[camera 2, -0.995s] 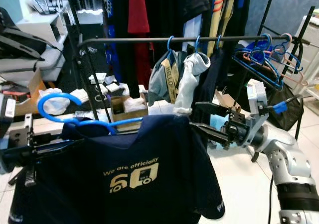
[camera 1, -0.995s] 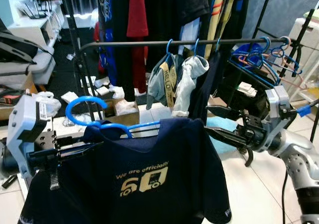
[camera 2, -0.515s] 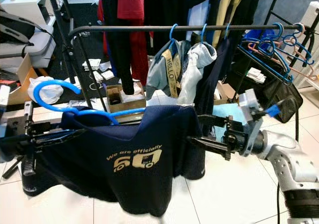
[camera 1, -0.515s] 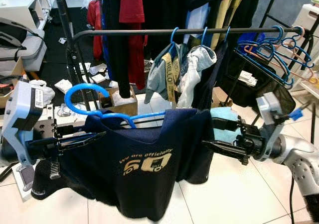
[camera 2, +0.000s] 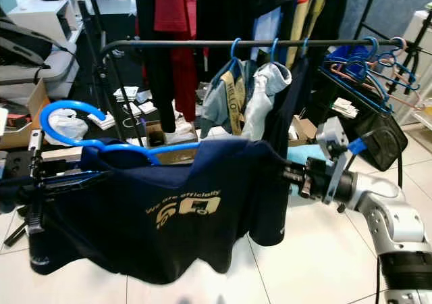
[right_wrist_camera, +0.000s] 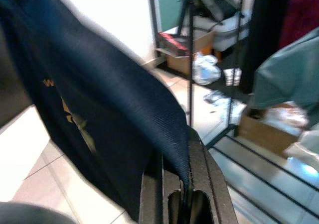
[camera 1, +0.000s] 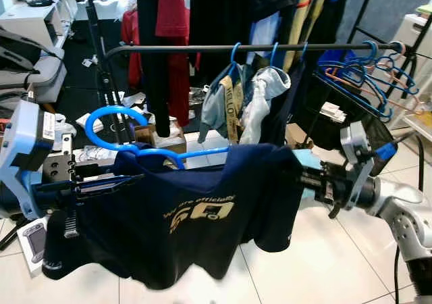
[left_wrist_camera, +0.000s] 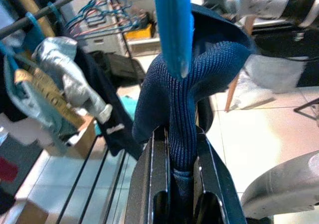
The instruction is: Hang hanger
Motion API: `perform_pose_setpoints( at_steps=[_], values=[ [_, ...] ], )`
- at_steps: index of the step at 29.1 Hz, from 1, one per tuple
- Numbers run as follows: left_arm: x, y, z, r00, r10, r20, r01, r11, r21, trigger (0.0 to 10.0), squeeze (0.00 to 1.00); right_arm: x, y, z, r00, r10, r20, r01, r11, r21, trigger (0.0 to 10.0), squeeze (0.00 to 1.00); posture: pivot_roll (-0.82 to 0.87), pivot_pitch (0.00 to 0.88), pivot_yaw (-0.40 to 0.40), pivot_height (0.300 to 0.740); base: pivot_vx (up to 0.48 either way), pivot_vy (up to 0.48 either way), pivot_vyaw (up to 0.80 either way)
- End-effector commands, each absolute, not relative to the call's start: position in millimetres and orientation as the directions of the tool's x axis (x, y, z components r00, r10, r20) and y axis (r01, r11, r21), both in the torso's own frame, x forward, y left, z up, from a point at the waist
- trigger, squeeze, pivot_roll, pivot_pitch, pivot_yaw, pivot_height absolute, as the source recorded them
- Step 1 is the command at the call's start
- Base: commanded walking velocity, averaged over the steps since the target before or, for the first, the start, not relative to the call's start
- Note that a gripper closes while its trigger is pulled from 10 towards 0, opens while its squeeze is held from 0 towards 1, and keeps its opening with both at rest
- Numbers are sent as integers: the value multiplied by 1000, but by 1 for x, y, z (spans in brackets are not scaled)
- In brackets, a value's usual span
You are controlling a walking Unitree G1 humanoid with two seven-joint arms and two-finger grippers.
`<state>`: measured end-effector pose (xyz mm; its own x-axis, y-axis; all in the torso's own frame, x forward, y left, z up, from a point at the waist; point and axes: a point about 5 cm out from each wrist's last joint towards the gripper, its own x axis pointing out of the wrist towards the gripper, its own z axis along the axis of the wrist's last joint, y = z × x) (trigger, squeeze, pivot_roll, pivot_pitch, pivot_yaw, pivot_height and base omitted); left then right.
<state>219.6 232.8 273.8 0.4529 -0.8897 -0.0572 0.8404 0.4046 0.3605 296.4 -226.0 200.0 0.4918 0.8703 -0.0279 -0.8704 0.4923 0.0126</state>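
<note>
A navy T-shirt (camera 1: 202,216) with gold print hangs on a blue hanger (camera 1: 172,159), whose hook (camera 1: 111,123) points left, below and in front of the black clothes rail (camera 1: 202,48). My left gripper (camera 1: 128,180) holds the shirt's left shoulder. In the left wrist view its fingers (left_wrist_camera: 152,179) are shut on navy fabric, and the blue hanger (left_wrist_camera: 173,25) rises just beyond them. My right gripper (camera 2: 291,175) is at the shirt's right shoulder. In the right wrist view its fingers (right_wrist_camera: 214,189) are shut on the navy cloth (right_wrist_camera: 99,94).
Grey and dark garments (camera 1: 250,101) hang mid-rail, with several empty blue hangers (camera 1: 368,71) at its right end. A taller rack with red and black clothes (camera 1: 165,20) stands behind. Cardboard boxes and clutter (camera 1: 158,138) lie under the rail, and a phone (camera 1: 32,240) lies on the white tile floor.
My right gripper, open beside the shirt one second ago, has gone in under the right shoulder and shut on the cloth. The camera has shifted. The left gripper keeps its hold.
</note>
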Motion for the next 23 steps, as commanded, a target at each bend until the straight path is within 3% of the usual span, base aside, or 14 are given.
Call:
perform_pose_setpoints(
  at_steps=[1, 6, 8, 12, 17, 20, 23],
  values=[
    [224, 242, 267, 514, -847, -135, 817, 436, 377, 10000, 0, 301, -229, 207, 532, 847, 13, -846, 532, -15, 0, 0, 1, 0, -40, 740, 0, 0, 0],
    [234, 276, 241, 684, -694, -224, 721, 594, 357, 10000, 0, 314, -241, 220, 651, 757, 56, -755, 653, -61, 0, 0, -4, 0, -38, 740, 0, 0, 0],
    [234, 279, 239, 701, -675, -231, 706, 610, 360, 10000, 0, 315, -242, 221, 664, 746, 57, -743, 666, -64, 0, 0, -4, 0, -38, 740, 0, 0, 0],
    [245, 289, 237, 819, -543, -187, 569, 729, 381, 10000, 0, 323, -245, 227, 722, 688, 74, -683, 726, -83, 0, 0, 2, 0, -43, 740, 0, 0, 0],
    [256, 280, 243, 874, -478, -86, 471, 794, 384, 10000, 0, 324, -234, 228, 710, 700, 73, -694, 714, -90, 0, 0, 6, 0, -47, 740, 0, 0, 0],
    [270, 264, 253, 911, -411, 22, 373, 848, 377, 10000, 0, 322, -211, 229, 650, 756, 77, -750, 654, -96, 0, 0, 9, 0, -48, 740, 0, 0, 0],
    [273, 261, 254, 917, -398, 33, 357, 854, 379, 10000, 0, 321, -206, 230, 637, 767, 82, -761, 642, -94, 0, 0, 9, 0, -48, 740, 0, 0, 0]
  ],
)
